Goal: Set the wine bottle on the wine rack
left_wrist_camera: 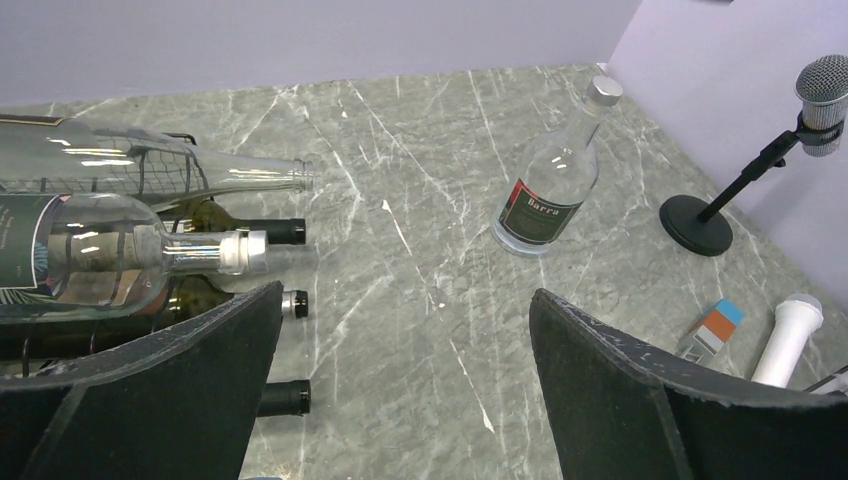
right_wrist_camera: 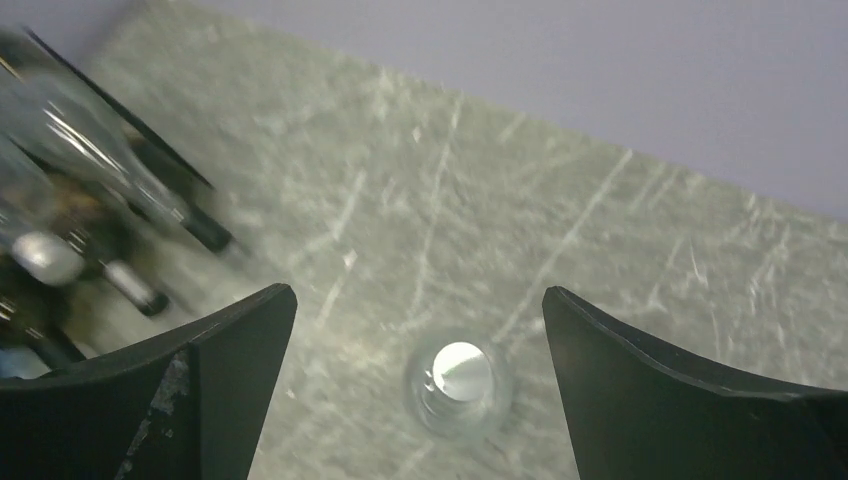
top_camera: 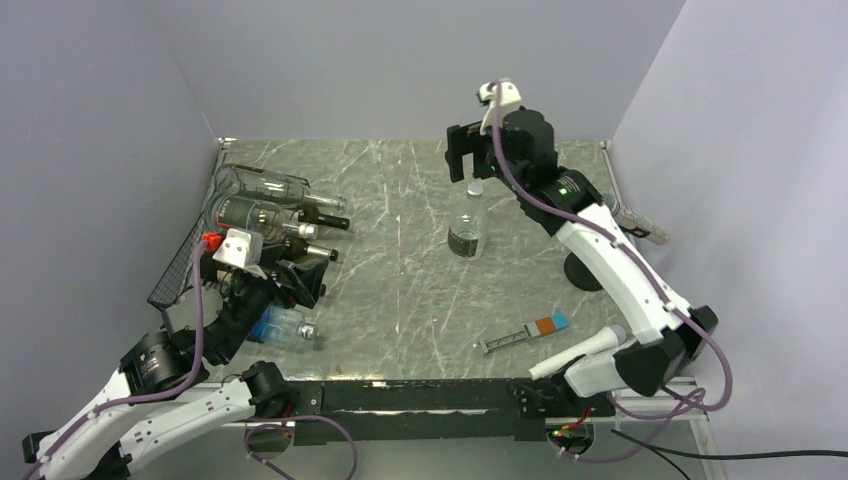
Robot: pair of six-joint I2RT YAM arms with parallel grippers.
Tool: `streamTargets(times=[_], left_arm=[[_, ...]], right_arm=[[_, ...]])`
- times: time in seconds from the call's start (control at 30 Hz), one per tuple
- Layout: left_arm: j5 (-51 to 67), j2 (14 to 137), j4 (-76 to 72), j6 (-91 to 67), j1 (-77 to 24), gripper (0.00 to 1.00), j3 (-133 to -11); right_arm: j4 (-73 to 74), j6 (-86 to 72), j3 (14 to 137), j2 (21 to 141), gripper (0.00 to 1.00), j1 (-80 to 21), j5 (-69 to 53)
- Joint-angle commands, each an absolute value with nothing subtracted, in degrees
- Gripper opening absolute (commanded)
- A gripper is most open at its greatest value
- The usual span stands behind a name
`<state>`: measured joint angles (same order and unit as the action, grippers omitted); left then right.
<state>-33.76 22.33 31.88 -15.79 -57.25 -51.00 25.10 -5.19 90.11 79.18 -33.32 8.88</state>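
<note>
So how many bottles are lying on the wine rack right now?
6 visible on the wine rack: a clear bottle at the back, a clear silver-capped one beside it, three dark necks poking out lower down, and a bluish clear bottle at the front. Others may be hidden.

Arms: two, one tool apiece, the left tool [left_wrist_camera: 405,295] and the right tool [right_wrist_camera: 418,292].
Wine rack [top_camera: 172,272]: one.
Bottles lying in the rack: five in the left wrist view, made up of two clear bottles [left_wrist_camera: 150,170] and three dark bottles [left_wrist_camera: 270,232].
Upright bottle [top_camera: 468,225]: one, clear with a dark label.
Bluish bottle [top_camera: 280,325]: one, also lying in the rack.
Microphone on a stand [left_wrist_camera: 823,85]: one.
White cylinder [top_camera: 585,350]: one.
Orange-and-blue-tipped stick [top_camera: 525,335]: one.
</note>
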Motion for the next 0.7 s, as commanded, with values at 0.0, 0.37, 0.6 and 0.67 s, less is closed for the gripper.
streamTargets(times=[0.0,0.37,0.6,0.67], left_arm=[[-35.08,22.82,29.42,-17.4,-57.48,0.97,-51.58],[-38.89,21.39,31.72,-20.13,-57.45,0.97,-52.38],[-40.93,19.22,33.24,-19.9,-57.4,0.97,-52.4],[-41.04,18.42,33.13,-19.62,-57.48,0.97,-52.15]], right_arm=[[35.59,2.32,92.97,84.5,1.0,-32.47,7.37],[38.47,2.51,93.95,94.83,1.0,-28.85,1.35],[40.86,2.43,94.7,96.53,0.96,-26.75,-2.78],[40.78,1.65,94.13,96.49,0.96,-26.57,-1.78]])
